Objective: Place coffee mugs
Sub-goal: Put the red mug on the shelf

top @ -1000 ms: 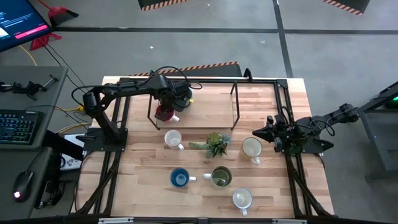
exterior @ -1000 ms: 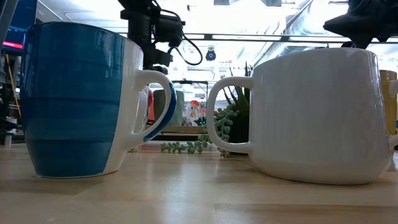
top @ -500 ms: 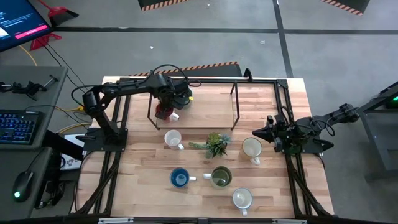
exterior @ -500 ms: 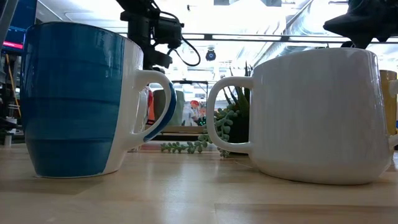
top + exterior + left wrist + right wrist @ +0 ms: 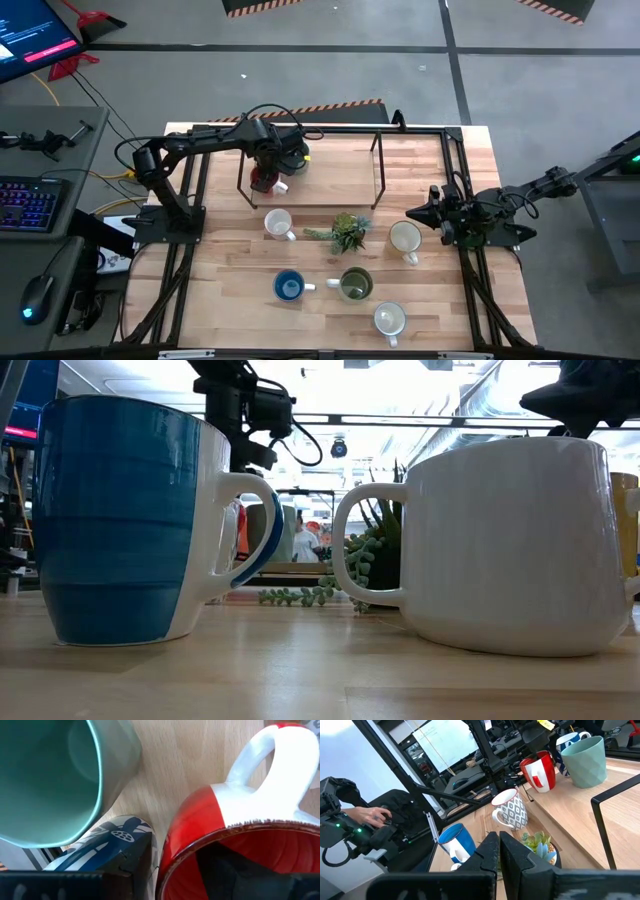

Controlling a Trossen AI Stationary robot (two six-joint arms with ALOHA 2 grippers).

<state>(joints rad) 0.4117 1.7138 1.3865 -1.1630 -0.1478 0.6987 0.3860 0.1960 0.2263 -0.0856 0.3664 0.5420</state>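
Note:
On the raised wooden shelf (image 5: 330, 175) at the far middle, a red mug (image 5: 200, 820) with a white handle stands upright on its base. A teal mug (image 5: 45, 775) and a white mug with blue pattern (image 5: 100, 845) stand beside it. My left gripper (image 5: 265, 170) points down over the red mug, open, with one finger inside the cup and one outside. My right gripper (image 5: 410, 214) waits shut and level at the table's right side, touching nothing. Several more mugs stand on the table: patterned white (image 5: 277, 223), cream (image 5: 404, 237), blue (image 5: 289, 286), olive green (image 5: 356, 285), white (image 5: 389, 319). My left gripper (image 5: 170, 870) comes from above, astride the red mug's wall (image 5: 167, 865) on the side away from the handle. One finger (image 5: 225, 870) is inside the cup, the other (image 5: 131, 865) outside. Whether either finger touches the wall I cannot tell. The mug stands upright on the shelf.
A small spiky green plant (image 5: 346, 232) stands mid-table among the mugs. The shelf's black metal frame (image 5: 380, 165) rises around the board. In the low view the blue mug (image 5: 120, 520) and a white mug (image 5: 510, 540) fill the foreground. A person's hand (image 5: 370, 814) shows beyond the table.
My left gripper has stayed over the red mug and turned a little about its own axis. The red mug stays upright on the shelf.

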